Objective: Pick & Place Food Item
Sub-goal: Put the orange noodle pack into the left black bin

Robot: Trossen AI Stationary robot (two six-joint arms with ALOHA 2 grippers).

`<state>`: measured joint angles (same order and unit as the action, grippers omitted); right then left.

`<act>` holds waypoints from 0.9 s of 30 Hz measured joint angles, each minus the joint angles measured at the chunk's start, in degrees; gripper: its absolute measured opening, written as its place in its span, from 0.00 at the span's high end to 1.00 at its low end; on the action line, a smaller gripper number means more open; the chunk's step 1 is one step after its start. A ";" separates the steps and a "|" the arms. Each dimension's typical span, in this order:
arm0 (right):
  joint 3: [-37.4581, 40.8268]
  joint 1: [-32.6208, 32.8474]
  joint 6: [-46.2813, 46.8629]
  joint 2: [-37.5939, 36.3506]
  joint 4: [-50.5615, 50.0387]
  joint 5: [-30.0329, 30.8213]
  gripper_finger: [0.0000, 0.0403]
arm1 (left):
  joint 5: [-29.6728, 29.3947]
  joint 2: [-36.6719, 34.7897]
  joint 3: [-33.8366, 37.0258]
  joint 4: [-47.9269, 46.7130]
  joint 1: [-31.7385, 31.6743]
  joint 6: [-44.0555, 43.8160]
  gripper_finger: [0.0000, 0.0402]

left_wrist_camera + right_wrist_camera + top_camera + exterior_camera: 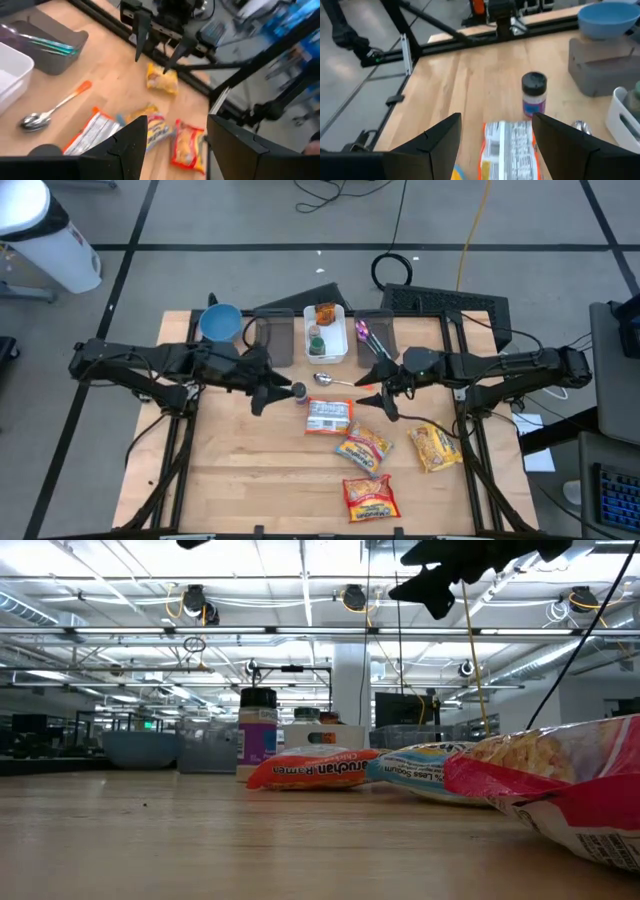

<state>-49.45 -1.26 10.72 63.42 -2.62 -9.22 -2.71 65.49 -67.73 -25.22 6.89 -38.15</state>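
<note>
Several food packets lie flat on the wooden table: an orange-and-white ramen packet point(328, 416), a yellow-and-blue packet point(363, 447), a yellow packet point(434, 447) and a red packet point(369, 496). A small dark-lidded spice jar point(298, 392) stands upright beside the ramen packet point(510, 147). My left gripper point(266, 396) hangs open above the table, left of the jar. My right gripper point(385, 400) hangs open above the table, right of the ramen packet. The wrist views show nothing between the fingers of my left gripper point(175, 150) or my right gripper point(497, 145).
A metal spoon with an orange handle point(335, 380) lies behind the packets. At the far edge stand a white bin point(326, 330) with small items, grey containers point(272, 338) and a blue bowl point(220, 322). Bare wood lies at the near left point(240, 480).
</note>
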 joint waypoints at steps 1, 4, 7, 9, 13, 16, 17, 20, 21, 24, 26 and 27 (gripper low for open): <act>0.00 0.00 -0.10 0.00 -0.64 -0.08 0.41 | -0.18 0.92 -1.94 -2.98 0.67 0.14 0.47; 0.00 0.24 -1.33 0.00 -3.60 -0.23 0.41 | 0.34 4.35 -5.70 -8.60 2.63 -1.14 0.47; 0.00 0.50 -2.56 0.00 -6.79 -1.62 0.41 | 3.44 7.25 -6.41 -9.25 4.82 -4.19 0.47; 0.00 0.78 -2.67 0.00 -8.08 -1.57 0.41 | 5.25 9.04 -6.51 -8.52 6.40 -7.92 0.47; 0.00 0.76 -3.43 0.00 -8.91 -1.57 0.41 | 6.40 12.58 -5.54 -7.52 10.81 -17.25 0.47; 0.00 0.76 -4.76 0.00 -9.07 -1.58 0.41 | 3.04 14.50 -4.25 -3.78 14.84 -23.72 0.47; 0.00 0.76 -5.51 0.00 -9.21 -1.58 0.41 | 1.80 14.86 -3.53 -1.51 16.06 -25.77 0.47; 0.00 0.76 -7.17 0.00 -9.66 -1.60 0.41 | -1.09 15.80 -0.50 4.73 18.70 -32.44 0.47; 0.00 0.76 -7.33 0.00 -9.76 -1.61 0.41 | -2.10 15.94 0.91 7.60 19.40 -34.88 0.47; 0.00 0.74 -7.53 0.00 -9.67 -3.26 0.41 | -5.97 15.87 6.05 16.23 21.36 -42.04 0.47; 0.00 0.74 -8.13 0.00 -9.61 -5.68 0.41 | -8.96 15.87 9.96 22.55 22.93 -46.04 0.47; 0.00 0.78 -8.38 0.00 -9.51 -6.24 0.41 | -10.73 15.87 11.95 25.37 23.74 -47.98 0.47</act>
<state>-49.45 -0.47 2.34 63.42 -12.13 -15.46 -13.44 81.36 -55.78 0.14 30.63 -86.14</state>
